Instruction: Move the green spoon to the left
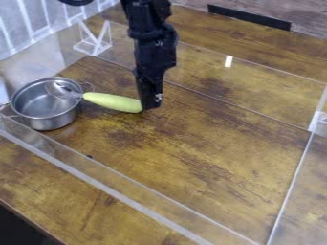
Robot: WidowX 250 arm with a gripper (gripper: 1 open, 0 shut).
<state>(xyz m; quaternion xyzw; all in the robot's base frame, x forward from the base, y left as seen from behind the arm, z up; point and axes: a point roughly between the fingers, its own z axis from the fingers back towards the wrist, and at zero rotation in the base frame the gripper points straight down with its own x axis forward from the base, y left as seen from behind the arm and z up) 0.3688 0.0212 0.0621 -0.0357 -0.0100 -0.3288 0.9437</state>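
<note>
Closed fingers (156, 105), beside the yellow-green plastic handle of the spoon (113, 101), near rounded steel pot (48, 103), left of frame.

And there's the spoon with a rounded yellow-green handle (113, 102), the round silver-grey steel pot (48, 104), a brown wooden tabletop (192, 158) streaked with darker grain, and that jointed robot arm (149, 43), all black!
</note>
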